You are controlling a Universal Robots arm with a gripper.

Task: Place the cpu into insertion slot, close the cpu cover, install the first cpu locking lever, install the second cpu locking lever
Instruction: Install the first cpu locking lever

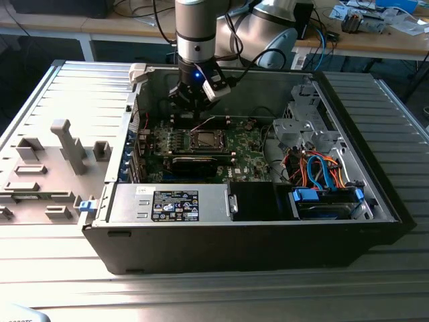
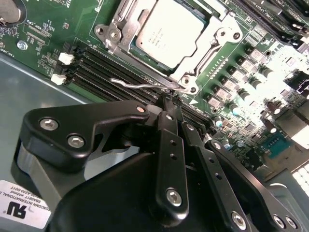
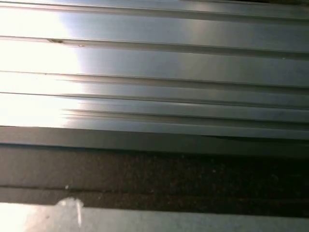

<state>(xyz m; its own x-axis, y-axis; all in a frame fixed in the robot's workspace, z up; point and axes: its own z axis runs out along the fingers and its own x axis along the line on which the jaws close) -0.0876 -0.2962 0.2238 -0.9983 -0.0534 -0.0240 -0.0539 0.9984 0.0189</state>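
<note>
In the second wrist view the cpu [image 2: 169,30], a square chip with a dull silver top, lies in its socket on the green motherboard. The silvery cpu cover [image 2: 116,38] lies flat around it. One thin wire locking lever [image 2: 137,84] runs along the near side of the socket to my fingertips. Another lever [image 2: 208,52] lies flat along the cover's adjacent side. My gripper [image 2: 169,98] is shut, its black tips together and touching the near lever. In the exterior view the gripper [image 1: 192,106] hangs inside the open case just behind the socket [image 1: 204,139].
The black computer case [image 1: 221,235] stands open on a ribbed metal table. A power supply box [image 1: 171,203] lies along its front, and drive bays with orange and blue cables [image 1: 315,168] fill the exterior view's right. Black memory slots [image 2: 96,65] run beside the socket. Grey fixtures [image 1: 67,144] stand at the exterior view's left.
</note>
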